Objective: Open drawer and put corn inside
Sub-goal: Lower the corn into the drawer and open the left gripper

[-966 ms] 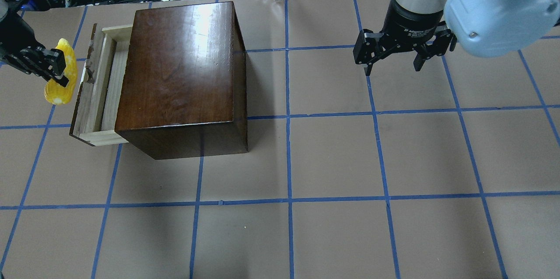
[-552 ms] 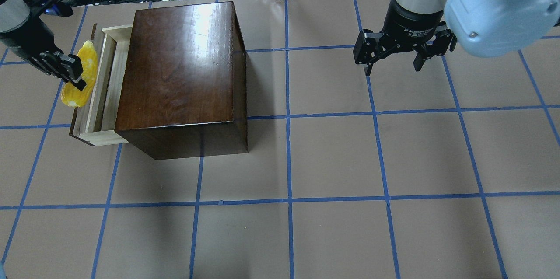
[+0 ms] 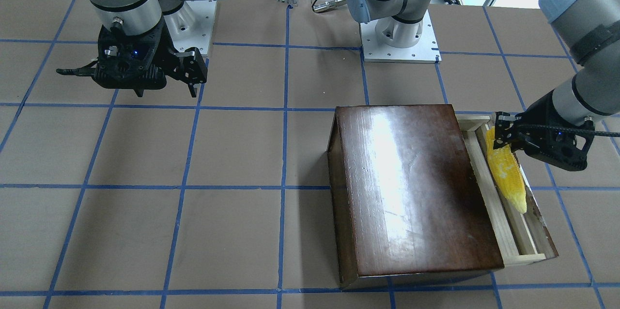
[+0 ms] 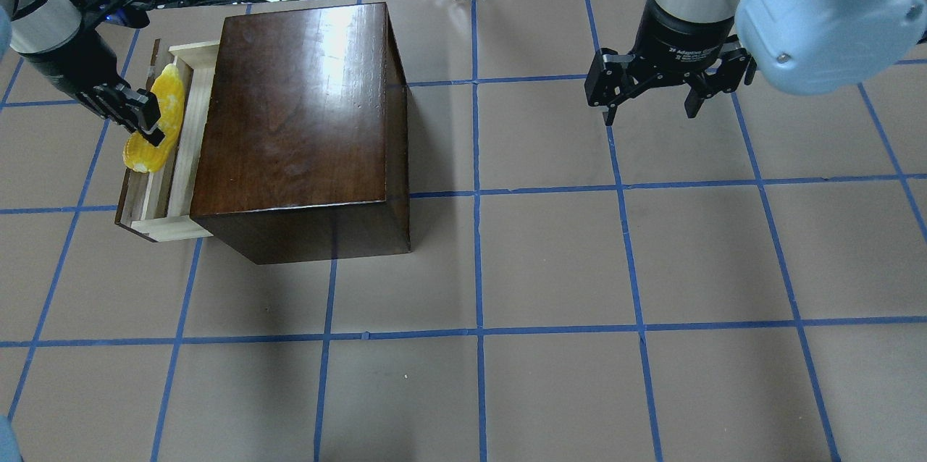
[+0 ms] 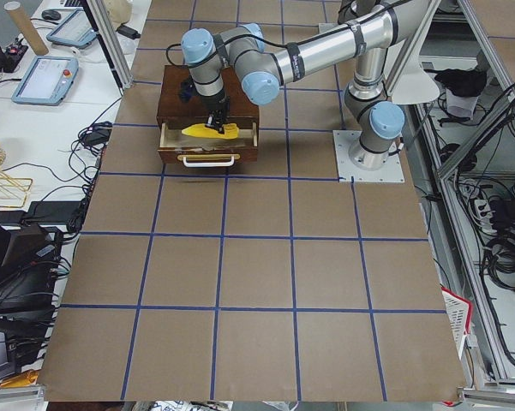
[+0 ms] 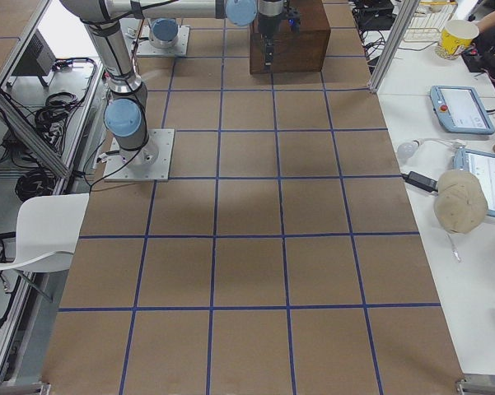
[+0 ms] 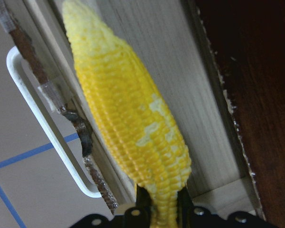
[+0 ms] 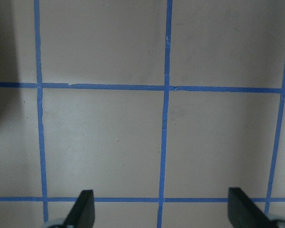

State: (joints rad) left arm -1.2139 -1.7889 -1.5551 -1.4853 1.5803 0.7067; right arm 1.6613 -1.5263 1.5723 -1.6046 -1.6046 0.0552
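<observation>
The left tool clamps the corn slantwise over the open drawer. Released here, its tip could catch the front panel and tumble out. The right tool gapes idle.

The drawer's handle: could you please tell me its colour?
White; the handle shows best in the left wrist view.

The left gripper (clamped on the corn) has moved from beside to over the drawer.
</observation>
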